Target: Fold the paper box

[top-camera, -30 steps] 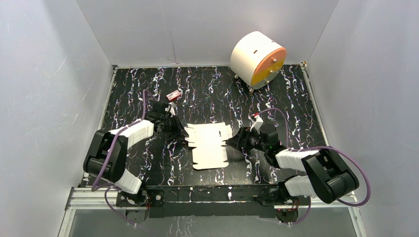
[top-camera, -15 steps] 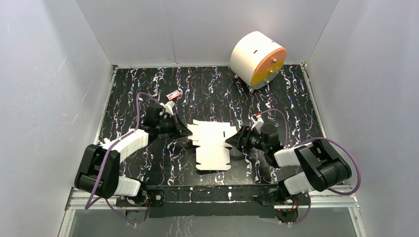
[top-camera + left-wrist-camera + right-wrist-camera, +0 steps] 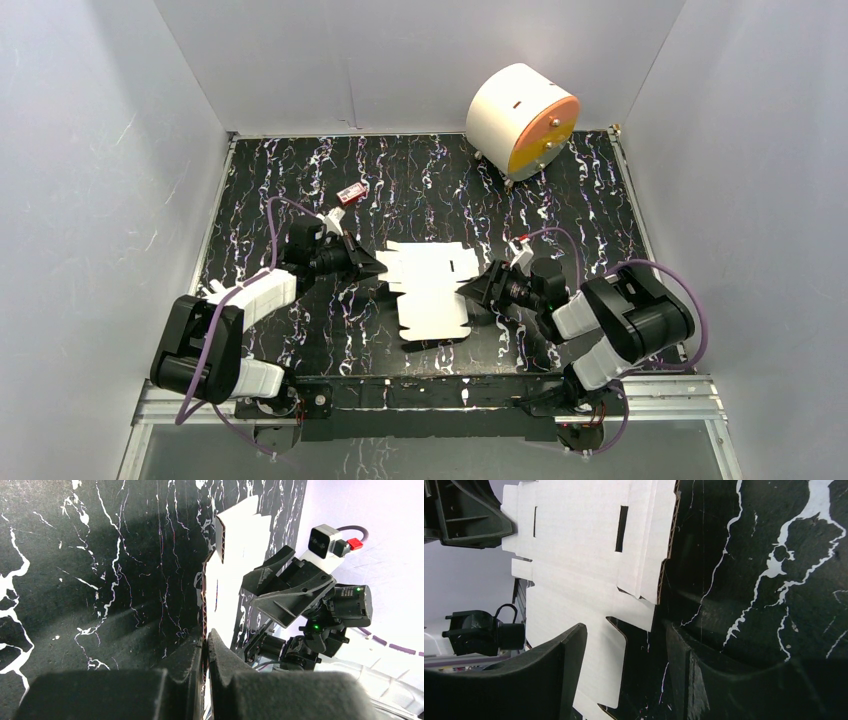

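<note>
Flat white die-cut paper box (image 3: 430, 292), left pincer (image 3: 379, 270) clamped on it, right pincer (image 3: 464, 291) apart

left pincer (image 3: 379, 270) lifted, paper box (image 3: 430, 292) raised with it, right pincer (image 3: 464, 292) narrowing

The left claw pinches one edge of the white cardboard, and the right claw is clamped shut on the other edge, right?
No: the right gripper is open, fingers spread at the other edge of the paper box; the right wrist view shows it. The left gripper does pinch one edge.
</note>
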